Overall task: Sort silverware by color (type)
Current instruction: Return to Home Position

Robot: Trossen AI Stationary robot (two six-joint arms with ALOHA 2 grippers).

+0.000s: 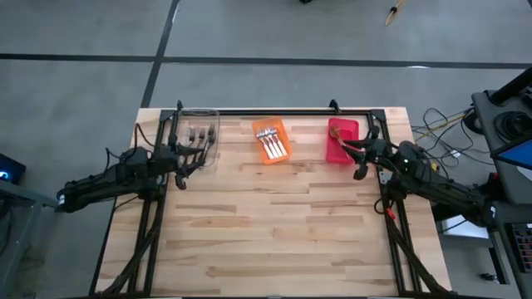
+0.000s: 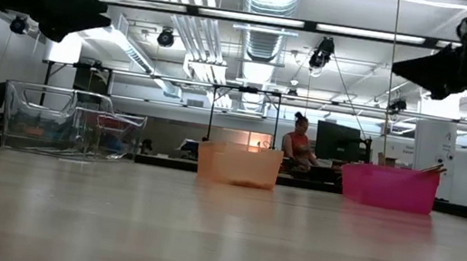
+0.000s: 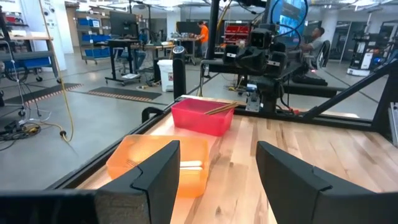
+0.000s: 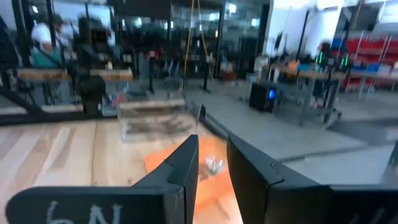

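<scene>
Looks sorted: dark forks (image 1: 198, 133) in the clear bin (image 1: 214, 115), white-handled forks (image 1: 275, 146) in the orange bin (image 1: 259, 126), gold forks (image 3: 221, 108) in the red bin (image 3: 199, 122), handles poking over its rim. Left gripper (image 3: 217, 149) about half open, right gripper (image 4: 211, 140) barely parted, both empty. Likely hazard: clipping those handles with the right gripper, just beside that bin, and flicking one out.

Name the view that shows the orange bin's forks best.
The high view: it looks down into the orange bin, with the forks in plain sight. The low view shows only the bin's wall; the left wrist view a pale streak through it; the right wrist view a glint.
</scene>
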